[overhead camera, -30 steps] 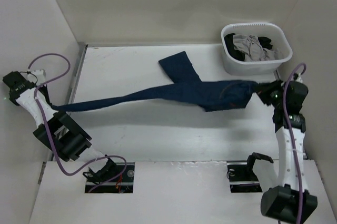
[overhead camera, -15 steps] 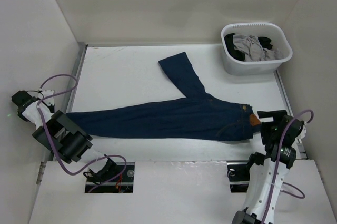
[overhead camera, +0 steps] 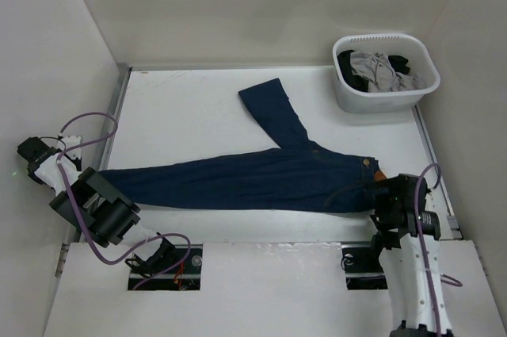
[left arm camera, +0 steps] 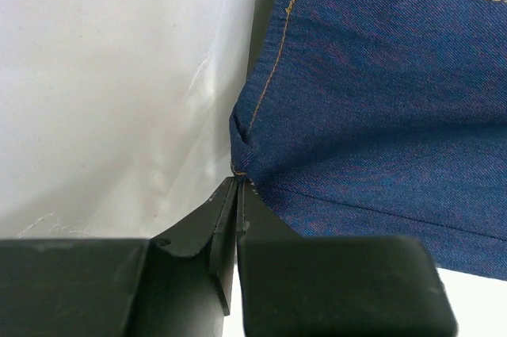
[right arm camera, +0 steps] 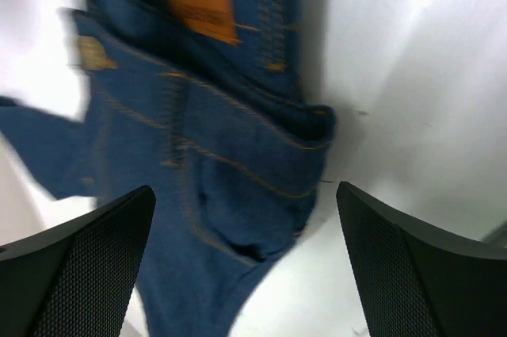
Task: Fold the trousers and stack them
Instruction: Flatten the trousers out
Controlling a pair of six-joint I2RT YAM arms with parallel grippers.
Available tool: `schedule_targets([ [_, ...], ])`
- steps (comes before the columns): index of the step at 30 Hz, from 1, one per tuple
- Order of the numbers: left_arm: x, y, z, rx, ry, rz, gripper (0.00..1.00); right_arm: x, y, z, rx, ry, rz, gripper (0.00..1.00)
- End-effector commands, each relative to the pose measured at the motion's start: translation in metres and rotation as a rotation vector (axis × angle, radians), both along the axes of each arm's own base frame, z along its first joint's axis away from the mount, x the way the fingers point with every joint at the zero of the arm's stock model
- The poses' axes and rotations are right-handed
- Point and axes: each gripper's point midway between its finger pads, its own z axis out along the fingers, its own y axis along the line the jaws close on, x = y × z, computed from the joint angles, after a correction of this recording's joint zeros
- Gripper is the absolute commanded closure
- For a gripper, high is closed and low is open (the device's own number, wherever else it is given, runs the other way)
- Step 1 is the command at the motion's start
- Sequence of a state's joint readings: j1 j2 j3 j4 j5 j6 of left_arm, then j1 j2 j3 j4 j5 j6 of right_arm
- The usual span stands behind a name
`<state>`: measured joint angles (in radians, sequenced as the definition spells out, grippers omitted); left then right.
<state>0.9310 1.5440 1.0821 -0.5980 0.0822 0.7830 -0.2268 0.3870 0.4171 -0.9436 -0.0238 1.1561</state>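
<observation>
Trousers lie flat along the near half of the white desk, long axis left to right: left fingers pinch the near leg's hem corner at the desk's left edge, the other leg angles toward the back, and the waistband ends just below the right fingers, spread wide and holding nothing. A fold likely means carrying that hem rightward over the waist; the basket in the far right corner sits well apart
</observation>
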Motion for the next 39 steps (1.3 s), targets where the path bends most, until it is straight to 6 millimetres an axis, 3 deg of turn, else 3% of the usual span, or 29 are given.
schedule_targets([
  [1, 0.006, 0.013, 0.018, 0.079, -0.042, -0.008, 1.00, 0.012, -0.003, -0.008, -0.018, 0.033, -0.050, 0.00],
  [5, 0.008, 0.014, 0.023, 0.088, -0.051, -0.011, 0.99, 0.011, 0.000, -0.015, -0.074, 0.086, -0.044, 0.11],
  [8, 0.009, 0.014, 0.024, 0.089, -0.054, -0.010, 0.99, 0.010, -0.003, -0.014, -0.118, 0.097, -0.061, 0.30],
  [11, 0.009, 0.014, 0.025, 0.092, -0.053, -0.014, 0.99, 0.005, -0.009, -0.008, -0.170, 0.105, -0.068, 0.58],
  [16, 0.012, 0.012, 0.026, 0.095, -0.057, -0.020, 0.99, 0.002, -0.013, -0.005, -0.200, 0.102, -0.071, 0.81],
  [17, 0.013, 0.011, 0.026, 0.096, -0.056, -0.024, 0.99, 0.003, -0.012, -0.006, -0.196, 0.103, -0.063, 0.78],
  [18, 0.013, 0.011, 0.026, 0.097, -0.055, -0.026, 0.99, 0.003, -0.013, -0.007, -0.194, 0.109, -0.067, 0.65],
  [20, 0.014, 0.012, 0.027, 0.099, -0.055, -0.029, 0.99, 0.002, -0.012, -0.010, -0.186, 0.124, -0.065, 0.00],
  [25, 0.015, 0.014, 0.030, 0.106, -0.058, -0.031, 0.99, -0.003, -0.012, -0.028, -0.175, 0.190, -0.081, 0.00],
  [30, 0.016, 0.014, 0.031, 0.107, -0.062, -0.033, 0.99, 0.009, -0.006, -0.029, -0.149, 0.158, -0.065, 0.00],
  [36, 0.015, 0.012, 0.028, 0.103, -0.063, -0.035, 0.99, 0.004, -0.006, -0.031, -0.137, 0.165, -0.055, 0.01],
  [37, 0.015, 0.012, 0.028, 0.101, -0.063, -0.036, 0.99, 0.003, -0.007, -0.031, -0.139, 0.159, -0.059, 0.11],
  [38, 0.015, 0.012, 0.028, 0.102, -0.062, -0.037, 0.99, 0.001, -0.007, -0.030, -0.140, 0.156, -0.061, 0.28],
  [39, 0.015, 0.012, 0.028, 0.101, -0.063, -0.038, 0.99, 0.000, -0.007, -0.030, -0.133, 0.147, -0.068, 0.36],
])
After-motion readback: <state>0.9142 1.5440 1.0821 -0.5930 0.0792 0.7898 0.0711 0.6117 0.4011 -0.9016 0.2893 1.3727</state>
